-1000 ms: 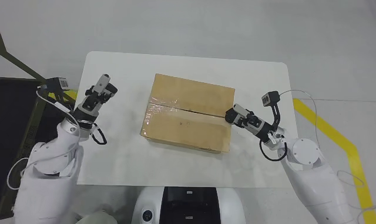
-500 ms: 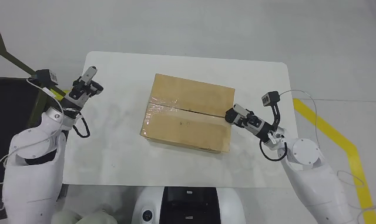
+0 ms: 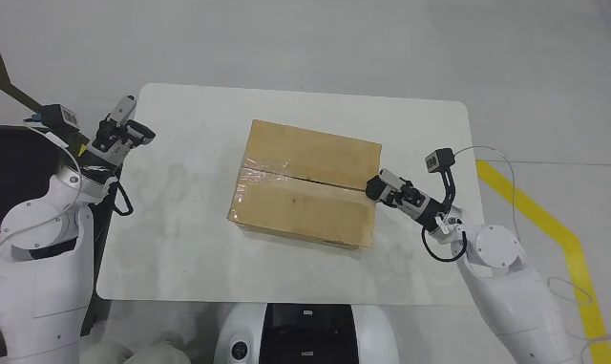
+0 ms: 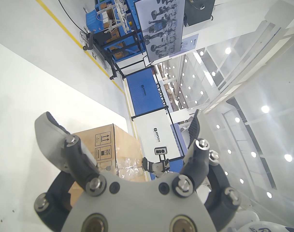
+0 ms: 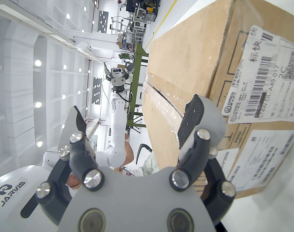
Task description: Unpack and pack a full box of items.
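A closed brown cardboard box, its top seam sealed with clear tape, lies in the middle of the white table. My right gripper is open at the box's right end, level with the taped seam. In the right wrist view the right gripper has one finger in front of the box, close to the end face that carries a shipping label. My left gripper is open and holds nothing at the table's left edge, well away from the box.
A yellow floor line runs past the table's right side. A dark surface lies beyond the left edge. Bare tabletop surrounds the box on all sides.
My left arm has swung left, away from the box, from over the table to its left edge. The right arm and the box have not moved.
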Available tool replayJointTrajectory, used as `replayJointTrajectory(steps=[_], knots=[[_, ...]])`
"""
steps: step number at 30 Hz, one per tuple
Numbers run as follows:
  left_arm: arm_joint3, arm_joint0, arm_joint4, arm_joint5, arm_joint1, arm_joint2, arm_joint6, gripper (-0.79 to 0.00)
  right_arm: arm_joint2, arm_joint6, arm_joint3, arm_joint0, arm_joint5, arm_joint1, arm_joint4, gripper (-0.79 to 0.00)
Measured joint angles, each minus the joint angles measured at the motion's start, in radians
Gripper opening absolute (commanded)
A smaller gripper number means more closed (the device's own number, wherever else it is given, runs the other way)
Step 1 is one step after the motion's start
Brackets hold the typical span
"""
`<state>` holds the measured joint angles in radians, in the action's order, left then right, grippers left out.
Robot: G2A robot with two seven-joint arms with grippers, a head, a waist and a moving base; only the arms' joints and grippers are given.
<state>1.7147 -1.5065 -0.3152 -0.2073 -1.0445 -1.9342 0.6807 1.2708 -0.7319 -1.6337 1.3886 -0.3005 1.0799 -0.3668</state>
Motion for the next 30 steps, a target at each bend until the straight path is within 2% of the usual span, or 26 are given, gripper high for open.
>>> replayJointTrajectory(steps=[9, 13, 23, 30], knots=[[0.000, 0.000, 0.000, 0.000, 0.000, 0.000, 0.000, 0.000, 0.003, 0.012, -0.006, 0.002, 0.004, 0.000, 0.008, 0.000], [0.000, 0.000, 0.000, 0.000, 0.000, 0.000, 0.000, 0.000, 0.024, 0.047, -0.044, 0.023, 0.023, -0.002, 0.024, 0.000], [0.000, 0.000, 0.000, 0.000, 0.000, 0.000, 0.000, 0.000, 0.088, 0.013, -0.139, 0.075, 0.039, -0.011, -0.034, 0.000], [0.000, 0.000, 0.000, 0.000, 0.000, 0.000, 0.000, 0.000, 0.065, -0.002, -0.193, 0.034, 0.102, -0.006, -0.061, 0.000]])
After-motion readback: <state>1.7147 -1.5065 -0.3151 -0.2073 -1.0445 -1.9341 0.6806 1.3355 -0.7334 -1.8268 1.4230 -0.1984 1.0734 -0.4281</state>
